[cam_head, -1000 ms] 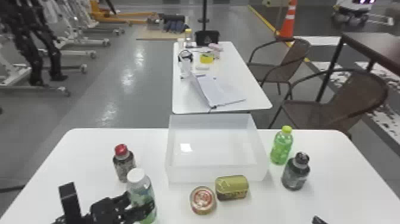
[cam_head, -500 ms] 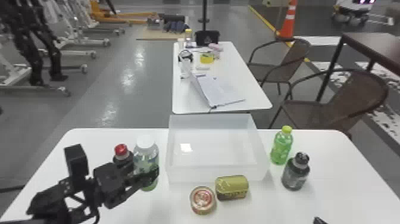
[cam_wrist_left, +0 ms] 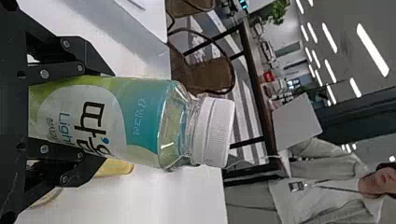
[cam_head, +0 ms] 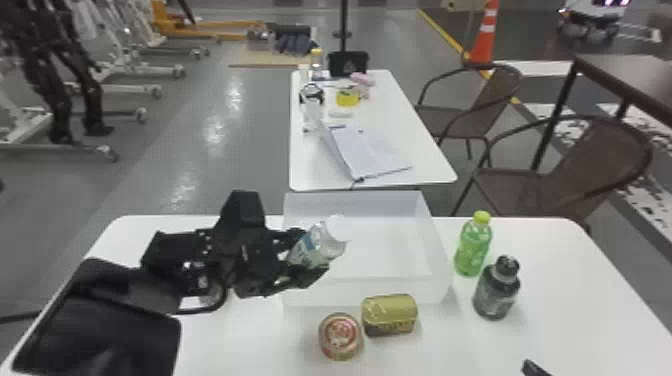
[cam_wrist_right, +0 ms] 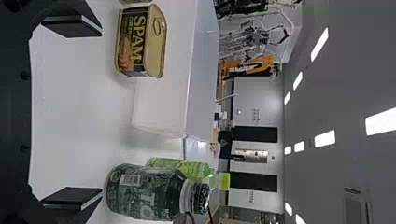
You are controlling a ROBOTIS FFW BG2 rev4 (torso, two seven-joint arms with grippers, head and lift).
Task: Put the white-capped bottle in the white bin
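White table (cam_head: 240, 340), near to far: right gripper (cam_wrist_right: 100, 112), fingers apart; left gripper (cam_head: 309, 254), fingers clamped on white-capped bottle (cam_head: 320, 244), newly swung from beside white bin (cam_head: 425, 291) to tilt seemingly above its left rim, leaving lowering and release. Round tin (cam_head: 340, 336), one; rectangular tin (cam_head: 390, 315), one; dark bottles (cam_head: 496, 291), two; green bottle (cam_head: 472, 247), one.

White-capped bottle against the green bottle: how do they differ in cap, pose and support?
The white-capped bottle is held in the left hand, while the green bottle rests on the table. In the head view the white-capped bottle leans; the green bottle stands upright. The first's cap is white, the second's yellow-green. Both are capped.
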